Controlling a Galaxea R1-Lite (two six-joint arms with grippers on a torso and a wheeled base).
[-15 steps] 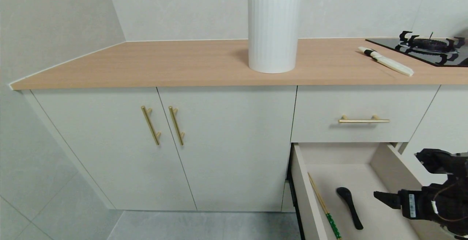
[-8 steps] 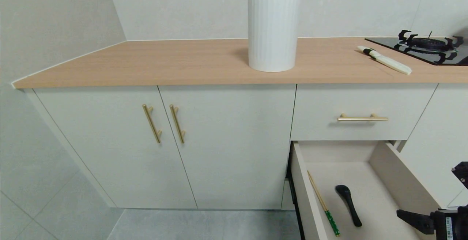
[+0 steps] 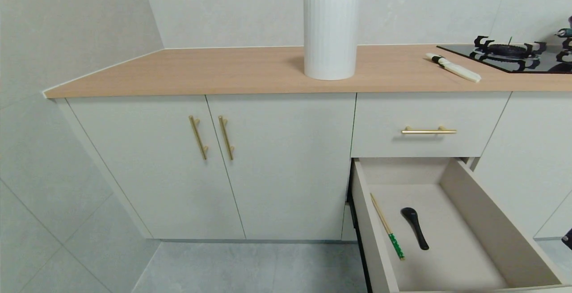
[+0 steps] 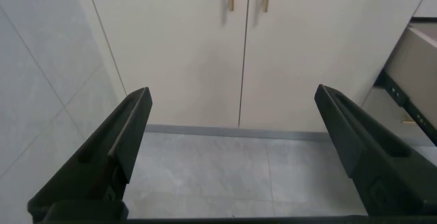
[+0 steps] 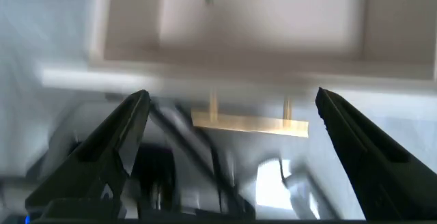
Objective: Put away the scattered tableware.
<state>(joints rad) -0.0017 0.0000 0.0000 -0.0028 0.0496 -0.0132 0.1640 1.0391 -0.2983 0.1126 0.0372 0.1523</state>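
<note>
Now, at the open drawer [image 3: 496, 226]: chopsticks [image 3: 387, 233] and black spoon [image 3: 414, 234] lying inside, long axes roughly front to back. Left out on the desk [image 3: 201, 72]: a pale utensil [image 3: 452, 67] with a dark band, possibly a sheathed knife, between white canister [image 3: 330, 38] and stove [image 3: 505, 54]. Lies slantwise, banded end toward the back wall and canister, other end toward the desk's front edge. Sits well above and beyond both end effectors. Left end effector [image 4: 232, 94] spread wide, low before the cabinet doors [image 4: 177, 46]. Right end effector [image 5: 232, 98] spread likewise, facing the drawer's gold handle [image 5: 250, 122]. Probably the right arm's pick, being on that side.
</note>
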